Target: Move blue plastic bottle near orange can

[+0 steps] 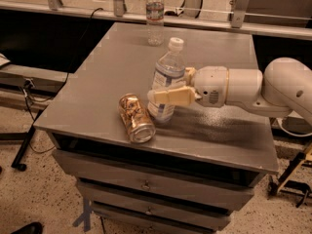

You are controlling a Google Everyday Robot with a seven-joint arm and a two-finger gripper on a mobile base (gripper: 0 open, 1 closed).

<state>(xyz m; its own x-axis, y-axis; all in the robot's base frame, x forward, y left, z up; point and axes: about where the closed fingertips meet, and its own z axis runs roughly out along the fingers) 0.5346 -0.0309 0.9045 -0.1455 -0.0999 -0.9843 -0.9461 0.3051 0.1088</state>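
The blue plastic bottle (166,74), wide and clear with a white cap and a white-and-blue label, stands slightly tilted at the middle of the grey cabinet top (107,82). My gripper (163,92) reaches in from the right and is opening around the bottle's lower body, with a cream finger (170,96) across its front. The orange can (136,117), dented and mottled, lies on its side just left of the bottle's base, silver end facing the front edge. Bottle and can are almost touching.
A slimmer clear bottle (154,14) with a dark label band stands at the cabinet's back edge. My white arm (273,89) spans the right side of the top. Drawers are below the front edge; a rail runs behind; cables and a stand lie at left.
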